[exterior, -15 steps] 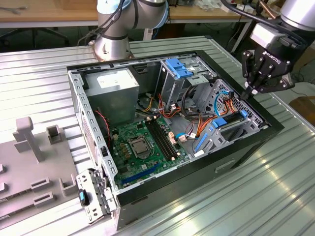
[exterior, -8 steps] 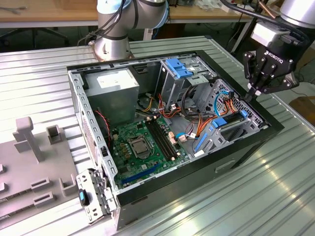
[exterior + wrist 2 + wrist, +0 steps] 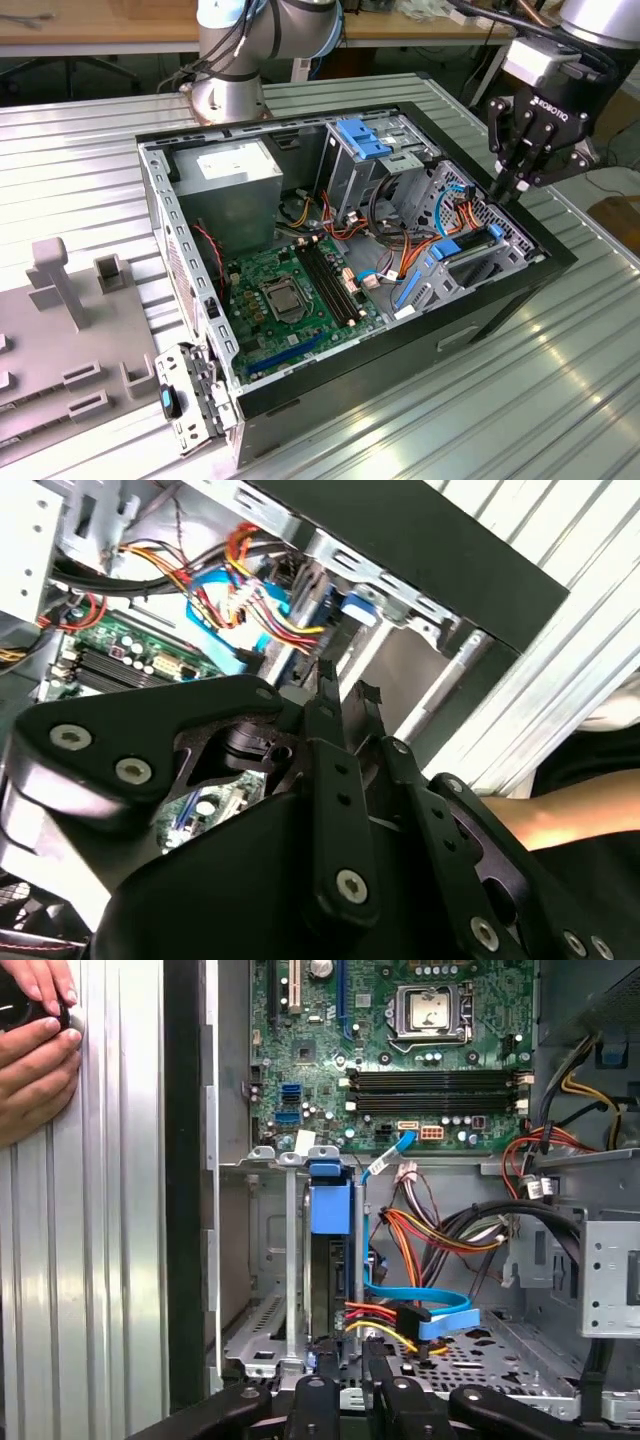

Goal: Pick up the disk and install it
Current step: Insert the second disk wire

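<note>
The disk [image 3: 330, 1260] stands on edge in its bay inside the case [image 3: 520, 285], apparently installed; the gripper [image 3: 510, 185], fingers slightly apart and empty, hovers just above it.

arm: reaching in, wrist tilted down | gripper [image 3: 517, 185]: fingers slightly apart, holding nothing

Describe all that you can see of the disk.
In the first wrist view the disk stands on edge in a grey metal bay of the case, between rails. A blue plastic carrier tab caps its dark body. Blue, red and yellow cables lie beside it; whether plugged in, I cannot tell. The gripper is near its end.
</note>
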`<state>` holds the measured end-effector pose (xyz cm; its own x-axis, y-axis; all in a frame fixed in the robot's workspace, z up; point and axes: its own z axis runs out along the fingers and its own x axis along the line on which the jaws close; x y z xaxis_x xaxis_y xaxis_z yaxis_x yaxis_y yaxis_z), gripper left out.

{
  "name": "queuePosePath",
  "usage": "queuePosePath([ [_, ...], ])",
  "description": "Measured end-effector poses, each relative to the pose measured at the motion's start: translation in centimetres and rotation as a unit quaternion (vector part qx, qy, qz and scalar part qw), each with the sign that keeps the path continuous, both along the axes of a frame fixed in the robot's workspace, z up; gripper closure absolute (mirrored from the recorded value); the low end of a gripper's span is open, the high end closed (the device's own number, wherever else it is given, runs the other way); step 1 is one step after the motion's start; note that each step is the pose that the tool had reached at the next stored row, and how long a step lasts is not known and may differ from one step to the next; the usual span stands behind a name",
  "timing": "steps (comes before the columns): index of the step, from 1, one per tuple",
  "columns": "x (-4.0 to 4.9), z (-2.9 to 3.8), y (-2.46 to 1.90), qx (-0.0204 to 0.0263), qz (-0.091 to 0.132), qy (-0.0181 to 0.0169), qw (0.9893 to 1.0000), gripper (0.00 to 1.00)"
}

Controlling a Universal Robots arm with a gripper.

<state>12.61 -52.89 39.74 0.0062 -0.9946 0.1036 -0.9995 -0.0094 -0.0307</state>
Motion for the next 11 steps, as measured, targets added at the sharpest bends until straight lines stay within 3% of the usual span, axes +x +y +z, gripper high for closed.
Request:
queuePosePath([
  [1, -0.14, -0.01, 0.49, 0.0000, 0.002, 0.0000, 1.0000, 0.76],
  [3, -0.28, -0.04, 0.58, 0.0000, 0.005, 0.0000, 1.0000, 0.76],
  [6, -1.03, -0.32, 1.58, -0.0001, 0.012, 0.0000, 0.9999, 0.76],
  [9, -1.04, -0.39, 1.99, -0.0011, 0.015, 0.0000, 0.9999, 0.75],
  [10, -1.04, -0.42, 2.18, -0.0012, 0.016, 0.0000, 0.9999, 0.69],
  [11, -1.03, -0.46, 2.72, -0.0014, 0.018, 0.0000, 0.9998, 0.63],
])
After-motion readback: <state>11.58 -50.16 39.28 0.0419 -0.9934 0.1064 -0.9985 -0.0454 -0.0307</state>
